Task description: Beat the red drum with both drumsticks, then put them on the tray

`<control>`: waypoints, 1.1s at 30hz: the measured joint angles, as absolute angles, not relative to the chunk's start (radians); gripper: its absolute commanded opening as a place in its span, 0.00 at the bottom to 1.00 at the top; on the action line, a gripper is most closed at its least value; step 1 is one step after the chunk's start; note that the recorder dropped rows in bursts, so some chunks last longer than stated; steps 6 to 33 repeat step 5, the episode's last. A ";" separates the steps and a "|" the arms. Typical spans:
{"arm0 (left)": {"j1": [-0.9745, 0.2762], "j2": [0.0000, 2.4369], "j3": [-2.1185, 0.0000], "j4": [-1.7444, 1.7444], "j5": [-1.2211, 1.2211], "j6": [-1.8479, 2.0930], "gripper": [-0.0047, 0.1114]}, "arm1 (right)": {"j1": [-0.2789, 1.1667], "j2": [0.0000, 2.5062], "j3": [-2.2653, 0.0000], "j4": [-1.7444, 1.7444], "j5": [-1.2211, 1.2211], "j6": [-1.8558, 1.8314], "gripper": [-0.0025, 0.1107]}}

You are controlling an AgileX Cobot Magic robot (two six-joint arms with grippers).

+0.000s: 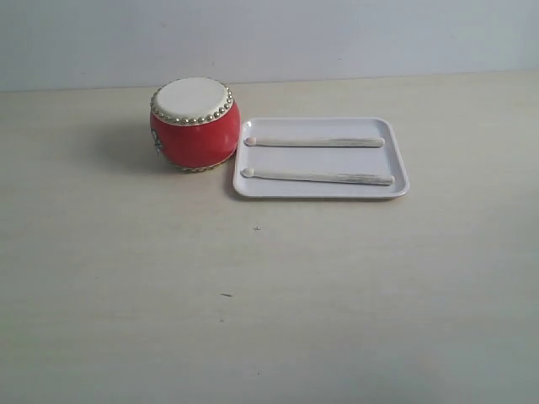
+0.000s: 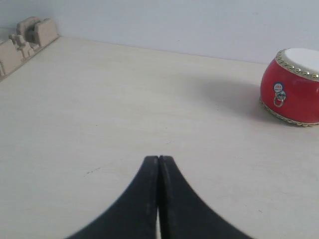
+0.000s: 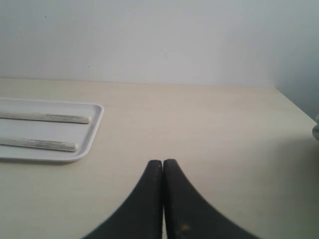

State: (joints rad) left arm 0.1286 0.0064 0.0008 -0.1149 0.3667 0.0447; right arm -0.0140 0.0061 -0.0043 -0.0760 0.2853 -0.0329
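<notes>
**Both drumsticks (image 1: 314, 141) lie on the tray (image 1: 320, 160), clear of two closed grippers**

The drumsticks lie side by side along the tray, parallel and a little apart from each other. Their bead tips are at the end toward the red drum (image 1: 194, 124). In the right wrist view the right gripper (image 3: 163, 164) has its two black jaws pressed together tip to tip, with no gap between them, above the pale table (image 1: 253, 295). The end of the tray that holds the sticks' plain butts lies ahead of those jaws and off to one side, apart from them. The rest of the tray runs out of that view.

The red drum stands upright on the table just beside the tray's bead-tip end, cream skin up. Whether its base touches the tray's rim cannot be told. In the left wrist view the left gripper (image 2: 158, 162) also has its jaws closed flat against each other, pinching nothing. The drum stands ahead of them and off to one side, well apart, with open table between.

Further out, a beige moulded piece (image 2: 27, 37) sits at the table's edge, ahead of the left jaws on the side opposite the drum and well apart from them. A pale wall (image 1: 269, 38) rises behind the table, beyond everything that lies ahead of either pair of jaws.
</notes>
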 measured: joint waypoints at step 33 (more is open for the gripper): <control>0.129 0.006 0.001 -0.115 0.367 0.045 0.04 | -0.014 0.006 -0.004 -0.076 0.285 -0.033 0.02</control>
